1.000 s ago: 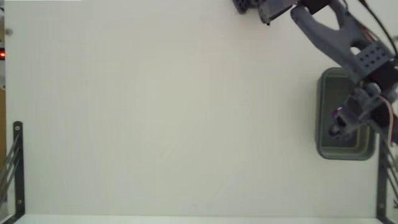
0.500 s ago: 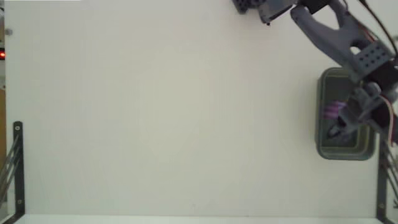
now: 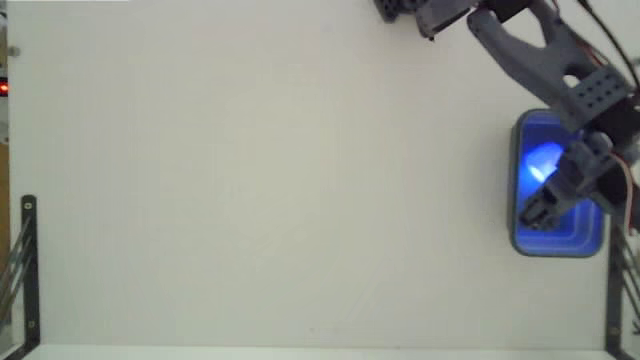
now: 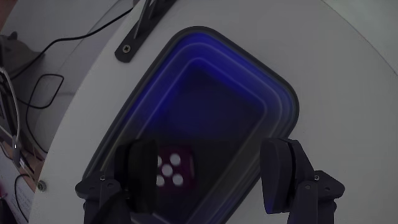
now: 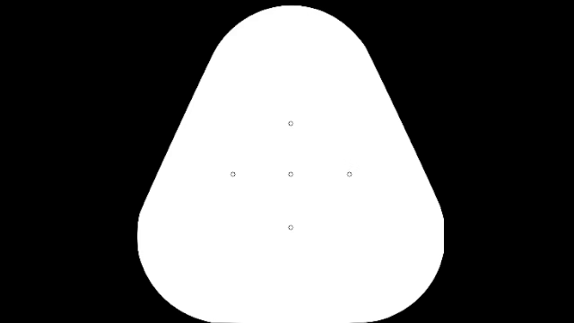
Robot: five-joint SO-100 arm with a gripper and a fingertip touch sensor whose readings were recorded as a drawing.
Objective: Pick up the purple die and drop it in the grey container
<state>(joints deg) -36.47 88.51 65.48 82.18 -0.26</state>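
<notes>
The jaws are spread wide, empty, above the purple die (image 4: 173,170) inside the grey container (image 4: 283,93) on the white bench (image 3: 250,180).

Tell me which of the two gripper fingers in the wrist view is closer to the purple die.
The finger on the left of the wrist view: the purple die lies right beside it inside the grey container, while the right-hand finger stands clearly apart.

white table (image 3: 280,180), black brackets (image 3: 28,270), cables (image 4: 43,81)

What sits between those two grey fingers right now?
In the wrist view, only the tub floor and the purple die, lying loose beside one finger.
</notes>
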